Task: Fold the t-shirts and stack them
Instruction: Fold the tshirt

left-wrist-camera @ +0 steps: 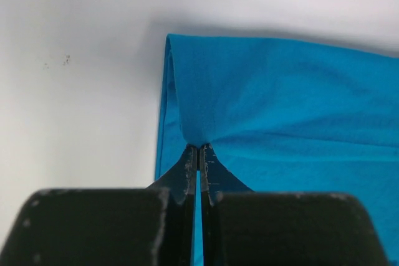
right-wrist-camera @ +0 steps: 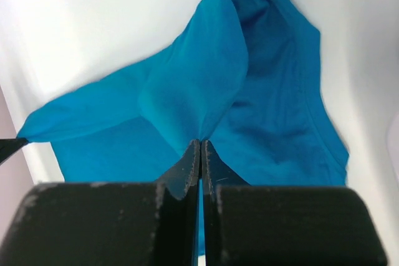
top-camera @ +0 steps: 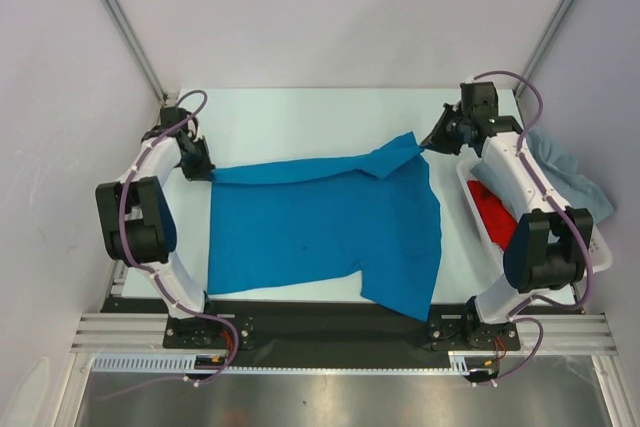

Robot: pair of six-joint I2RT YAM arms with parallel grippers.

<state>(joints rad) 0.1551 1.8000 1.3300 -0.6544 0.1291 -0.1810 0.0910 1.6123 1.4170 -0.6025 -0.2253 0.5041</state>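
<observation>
The bright blue t-shirt [top-camera: 320, 232] lies spread on the white table, its far edge pulled taut between my two grippers. My left gripper [top-camera: 203, 169] is shut on the shirt's far left corner [left-wrist-camera: 198, 147]. My right gripper [top-camera: 432, 143] is shut on the far right corner [right-wrist-camera: 201, 142], which is lifted into a peak. The red t-shirt [top-camera: 492, 210] lies in the white basket [top-camera: 600, 252] at the right. The pale grey-blue t-shirt [top-camera: 572, 175] hangs over the basket's far side.
The basket stands by the right arm's base. Bare table [top-camera: 300, 122] lies beyond the shirt up to the back wall. White walls close in on the left and right.
</observation>
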